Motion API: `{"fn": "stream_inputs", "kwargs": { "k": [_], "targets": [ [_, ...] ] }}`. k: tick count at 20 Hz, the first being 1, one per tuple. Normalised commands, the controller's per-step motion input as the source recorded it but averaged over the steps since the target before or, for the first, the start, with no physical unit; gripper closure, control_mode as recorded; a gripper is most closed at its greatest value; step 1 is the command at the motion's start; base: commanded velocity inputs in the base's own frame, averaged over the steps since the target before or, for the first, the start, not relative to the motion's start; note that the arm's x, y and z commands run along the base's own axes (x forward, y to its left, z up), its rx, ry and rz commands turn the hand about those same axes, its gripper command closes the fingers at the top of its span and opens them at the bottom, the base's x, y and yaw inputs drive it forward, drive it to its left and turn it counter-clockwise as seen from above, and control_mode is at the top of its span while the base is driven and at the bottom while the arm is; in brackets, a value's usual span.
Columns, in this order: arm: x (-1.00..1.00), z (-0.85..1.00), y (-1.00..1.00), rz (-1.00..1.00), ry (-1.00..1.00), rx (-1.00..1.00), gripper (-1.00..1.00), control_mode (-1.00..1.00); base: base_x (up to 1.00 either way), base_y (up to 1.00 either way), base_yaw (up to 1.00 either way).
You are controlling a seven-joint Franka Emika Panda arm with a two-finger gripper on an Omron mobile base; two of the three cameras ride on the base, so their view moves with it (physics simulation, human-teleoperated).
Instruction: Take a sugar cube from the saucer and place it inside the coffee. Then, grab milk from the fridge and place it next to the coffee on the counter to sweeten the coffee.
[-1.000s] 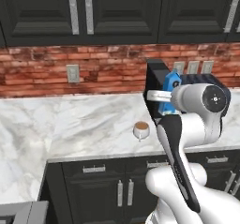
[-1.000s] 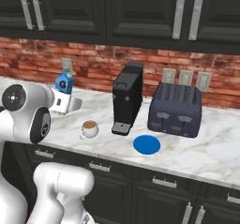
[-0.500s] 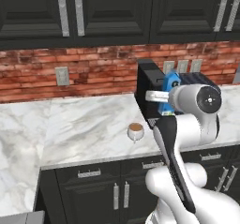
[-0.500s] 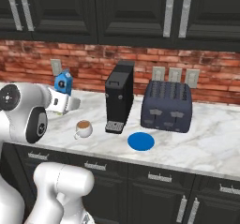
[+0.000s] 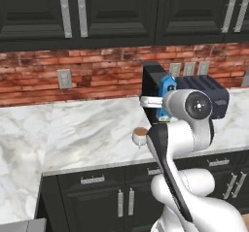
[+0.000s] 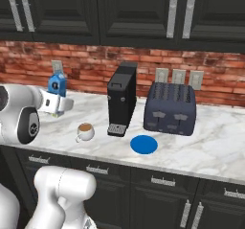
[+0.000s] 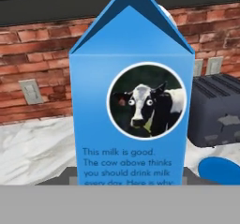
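milk (image 6: 57,84) held aloft in gripper (image 6: 59,103), coffee (image 6: 85,131) (near counter (image 6: 210,151) edge) below.

Sugar cube too small to tell

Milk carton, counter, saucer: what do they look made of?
Milk: looks like printed paperboard, matte blue, flat folded panels with a gabled top and a cow picture with text. Counter: polished marble or marble-look stone, white with grey veining. Saucer: plain bright blue disc, smooth and uniform; could be glazed ceramic or plastic, the render doesn't settle it.
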Motion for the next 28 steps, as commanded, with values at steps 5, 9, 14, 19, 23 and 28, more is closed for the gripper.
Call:
{"fn": "stream_inputs", "kwargs": {
  "k": [5,9,14,19,23,28],
  "targets": [
    [0.39,-0.22,0.65,0.0,0.07,-0.04,1.0,-1.0,0.0,0.0,0.0],
    [0.38,-0.35,0.69,0.0,0.07,-0.02,1.0,-1.0,0.0,0.0,0.0],
    [0.32,-0.4,0.54,0.0,0.01,0.0,1.0,-1.0,0.0,0.0,0.0],
    [0.23,-0.37,0.31,0.0,-0.02,0.0,1.0,-1.0,0.0,0.0,0.0],
    [0.14,-0.32,0.11,0.0,-0.1,0.0,1.0,-1.0,0.0,0.0,0.0],
    [0.14,-0.17,0.05,0.0,-0.06,0.0,1.0,-1.0,0.0,0.0,0.0]
  ]
}}
